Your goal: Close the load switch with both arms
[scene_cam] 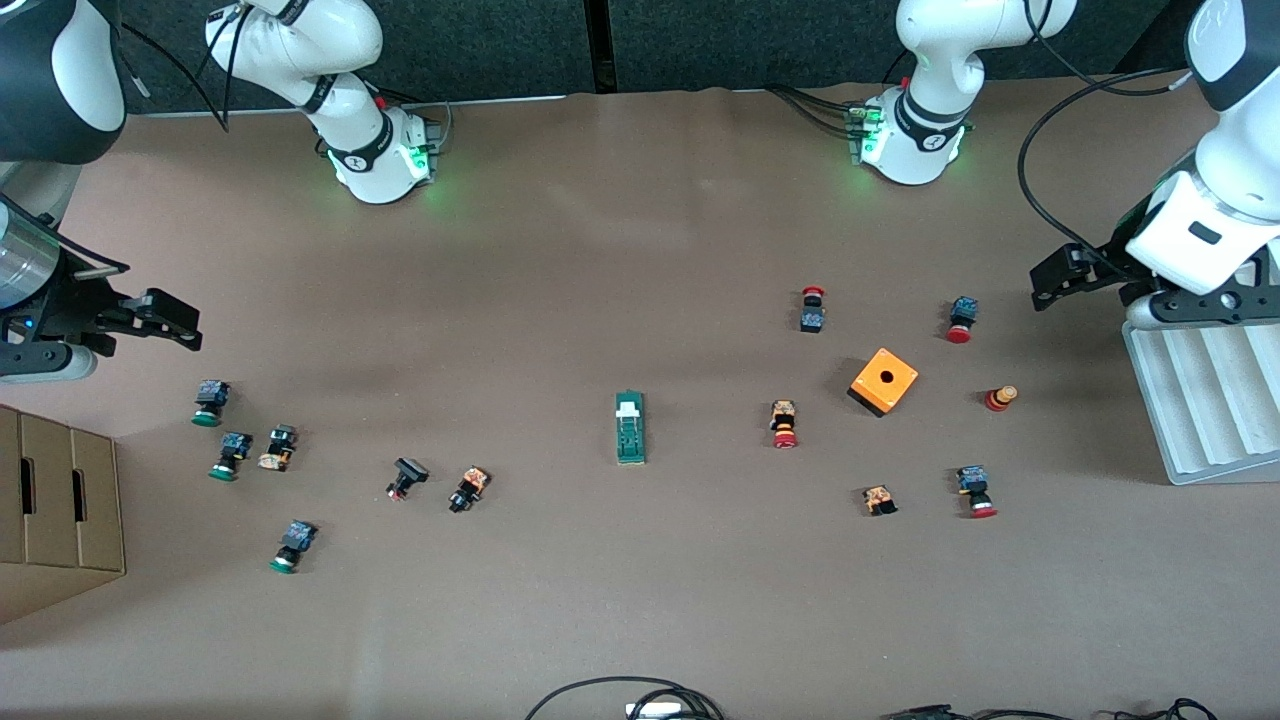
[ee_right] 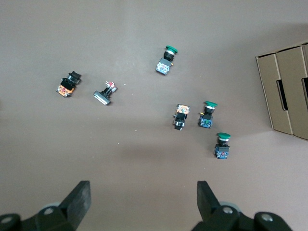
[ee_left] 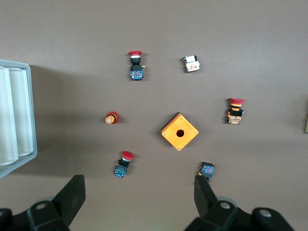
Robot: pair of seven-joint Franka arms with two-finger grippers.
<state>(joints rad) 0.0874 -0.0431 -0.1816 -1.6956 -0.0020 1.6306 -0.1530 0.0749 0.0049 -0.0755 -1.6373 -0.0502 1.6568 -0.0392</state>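
the narrow green rectangular load switch (scene_cam: 630, 428) lay mid-table, well apart from both grippers. the left black two-finger gripper (ee_left: 139, 202) hung spread beside the grey ribbed tray (scene_cam: 1200, 400); the right black two-finger gripper (ee_right: 143, 204) hung spread over the table's other end.

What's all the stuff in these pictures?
load switch: 1, green and white, table middle.
orange cube: 1, orange, toward the left arm's end.
red-capped buttons: 4, red, around the orange cube.
green-capped buttons: 3, green, toward the right arm's end.
small loose parts: about 5, black or orange, among the buttons.
cardboard box: 1, brown, right arm's end.
tray: 1, grey, left arm's end.
left tool: 1, black, open, over table beside tray.
right tool: 1, black, open, over table beside green-capped buttons.
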